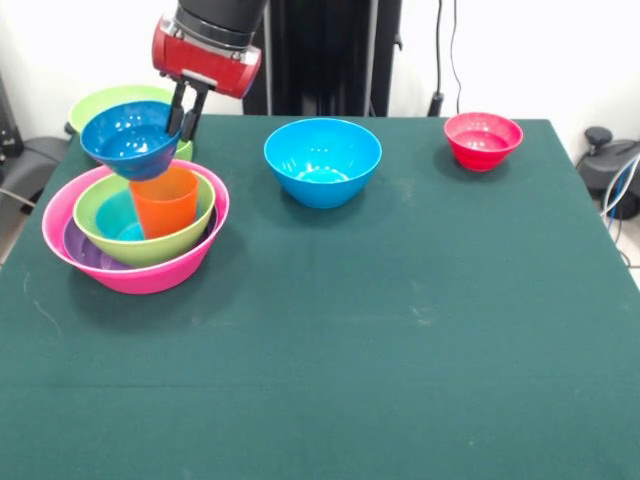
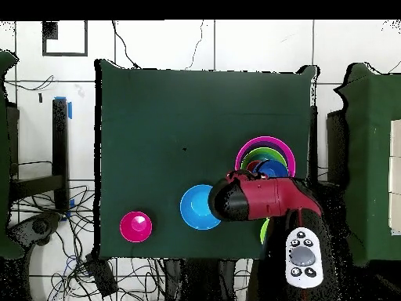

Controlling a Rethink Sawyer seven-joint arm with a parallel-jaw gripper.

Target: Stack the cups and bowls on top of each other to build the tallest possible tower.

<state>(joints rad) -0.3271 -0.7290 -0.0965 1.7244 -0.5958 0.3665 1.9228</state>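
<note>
My gripper (image 1: 186, 126) is shut on the rim of a dark blue bowl (image 1: 128, 138) and holds it tilted just above the orange cup (image 1: 166, 201). The cup stands upright in the tower: a pink bowl (image 1: 150, 273) holding a purple bowl (image 1: 84, 251), a lime green bowl (image 1: 150, 245) and a teal-blue bowl (image 1: 118, 213). In the overhead view the arm (image 2: 258, 200) covers the gripper, and the dark blue bowl (image 2: 272, 168) shows inside the pink rim (image 2: 265, 142). The light green cup is out of view.
A second lime green bowl (image 1: 112, 101) sits behind the tower at the table's far corner. A larger light blue bowl (image 1: 322, 161) stands mid-table and also shows in the overhead view (image 2: 197, 208). A small red bowl (image 1: 483, 139) stands far right, also overhead (image 2: 135, 226).
</note>
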